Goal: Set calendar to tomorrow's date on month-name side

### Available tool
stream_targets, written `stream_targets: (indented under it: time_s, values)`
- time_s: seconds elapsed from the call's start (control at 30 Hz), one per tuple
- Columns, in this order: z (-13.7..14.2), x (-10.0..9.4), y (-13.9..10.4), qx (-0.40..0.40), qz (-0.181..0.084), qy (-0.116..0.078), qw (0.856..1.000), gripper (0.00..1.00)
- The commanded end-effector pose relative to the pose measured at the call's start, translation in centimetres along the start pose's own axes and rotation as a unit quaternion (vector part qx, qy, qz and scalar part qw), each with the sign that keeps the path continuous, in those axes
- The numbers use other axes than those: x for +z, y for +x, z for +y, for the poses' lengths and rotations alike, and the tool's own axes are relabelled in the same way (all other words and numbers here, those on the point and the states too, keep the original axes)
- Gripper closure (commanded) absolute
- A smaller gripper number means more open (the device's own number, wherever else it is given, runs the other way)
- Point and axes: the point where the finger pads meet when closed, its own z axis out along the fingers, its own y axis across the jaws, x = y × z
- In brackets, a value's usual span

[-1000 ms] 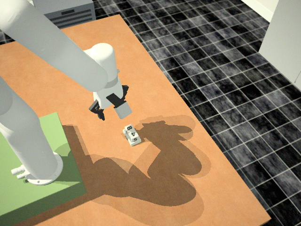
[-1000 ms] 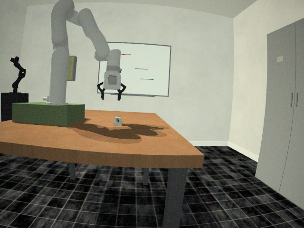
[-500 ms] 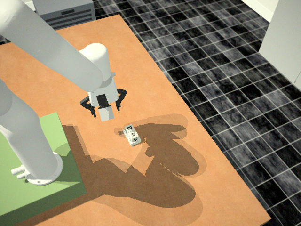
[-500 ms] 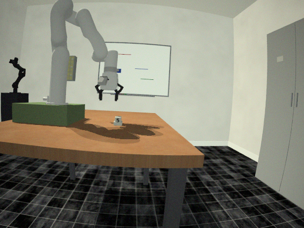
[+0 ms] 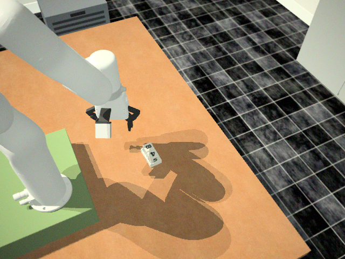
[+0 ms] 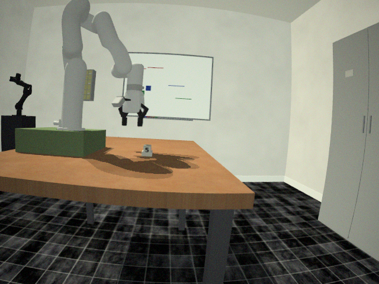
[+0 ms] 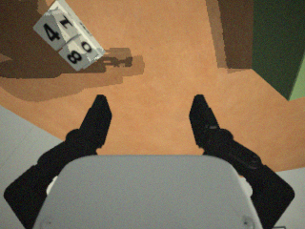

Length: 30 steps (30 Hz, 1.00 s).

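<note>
Gripper [image 6: 132,121] fingers spread wide, empty, high above table [image 6: 189,183]. Cube calendar [image 5: 151,155] sits on table, offset from gripper. Top faces read 8, 4. End face 5 clearest in exterior view; wrist view adds 0.

Calendar [image 5: 150,155] cube tops — 8, 4; end — 5.

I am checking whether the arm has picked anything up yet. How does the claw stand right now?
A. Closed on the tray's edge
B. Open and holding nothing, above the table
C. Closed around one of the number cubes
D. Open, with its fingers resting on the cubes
B: the claw hangs spread wide above the bare table with only table top between its fingers, and the calendar lies off to one side, untouched.
</note>
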Motion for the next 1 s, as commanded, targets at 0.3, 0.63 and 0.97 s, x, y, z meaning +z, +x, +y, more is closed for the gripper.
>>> stream_targets:
  time_s: [0.3,0.63,0.97]
  values:
    - [0.2,0.6,-0.1,0.024,-0.002,0.001,1.000,0.00]
    - [0.3,3.9,-0.2,0.024,-0.002,0.001,1.000,0.00]
    - [0.3,5.9,-0.2,0.024,-0.002,0.001,1.000,0.00]
